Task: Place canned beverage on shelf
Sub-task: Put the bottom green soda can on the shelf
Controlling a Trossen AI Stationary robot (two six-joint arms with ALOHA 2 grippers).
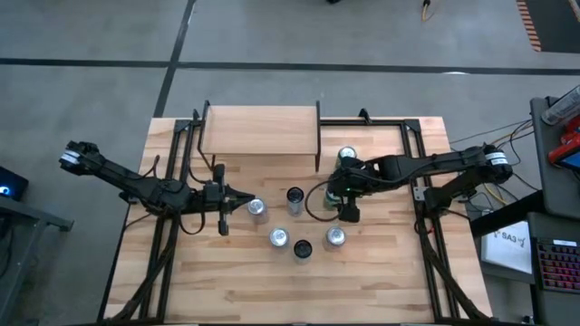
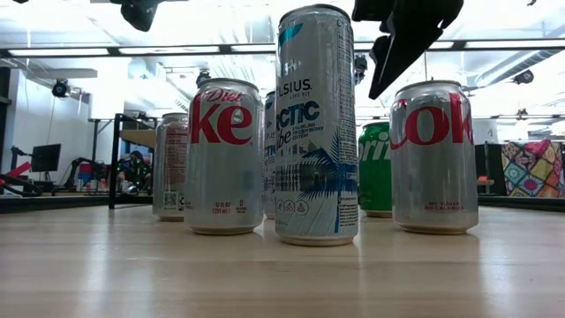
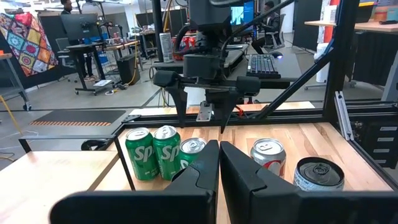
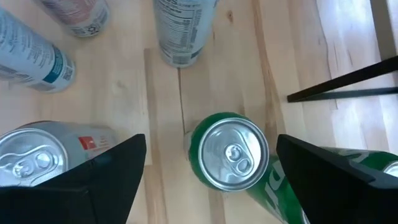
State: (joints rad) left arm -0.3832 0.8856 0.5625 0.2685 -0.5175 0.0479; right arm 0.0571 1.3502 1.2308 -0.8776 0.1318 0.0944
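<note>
Overhead, right tool spread wide above green can — light-wood tabletop, shelf bare.

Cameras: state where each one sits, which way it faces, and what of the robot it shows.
High view: overhead, straight down; shelf, both arms, left hand, right hand.
Low view: tabletop level, facing the room past a tall can; dark arm overhead.
Left wrist view: level, past own shut fingers.
Right wrist view: downward, open fingers flanking a green can.
Shared: high and left wrist views show the right hand.
</note>
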